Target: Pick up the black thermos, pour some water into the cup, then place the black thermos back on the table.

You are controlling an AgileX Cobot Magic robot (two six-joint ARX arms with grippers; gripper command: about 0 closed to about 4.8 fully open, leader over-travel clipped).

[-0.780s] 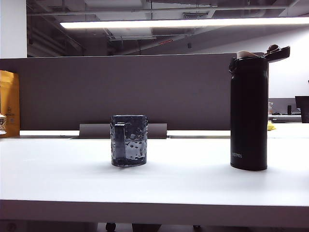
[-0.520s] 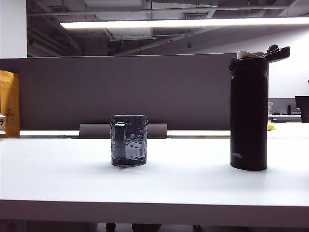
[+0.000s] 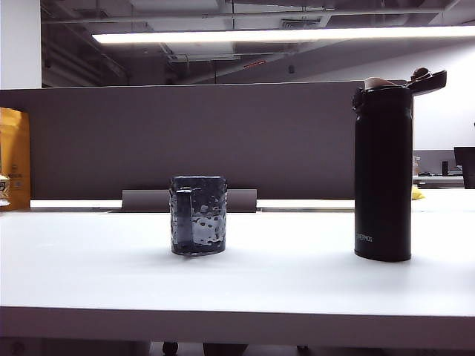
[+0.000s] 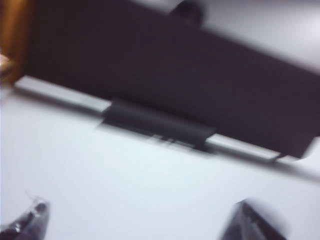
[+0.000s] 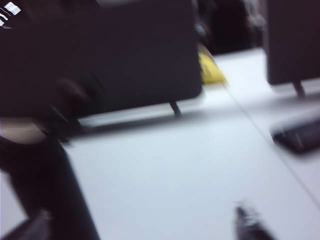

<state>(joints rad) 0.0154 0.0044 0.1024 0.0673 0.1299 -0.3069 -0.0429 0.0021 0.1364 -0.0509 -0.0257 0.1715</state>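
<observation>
Ext view first: nothing's started afaict. The black thermos (image 3: 383,172) stands upright on the right side of the surface (image 3: 96,259), lid flipped open, untouched. The cup (image 3: 198,215) sits near the middle, handle facing the cam, well apart from the thermos. No arm in this shot at all, so pick, pour and put-back are all left for you.

Left wrist view: blurry, but you can see both tips of the left claw (image 4: 145,222) spread wide over bare white surface w/ nothing between them. No cup or thermos here.

Right wrist view: also blurry. The right claw (image 5: 145,227) is wide too, and empty. The thermos (image 5: 47,185) shows as a big dark shape right beside one tip, so imo that's your arm for the grab. It's not touching yet.
</observation>
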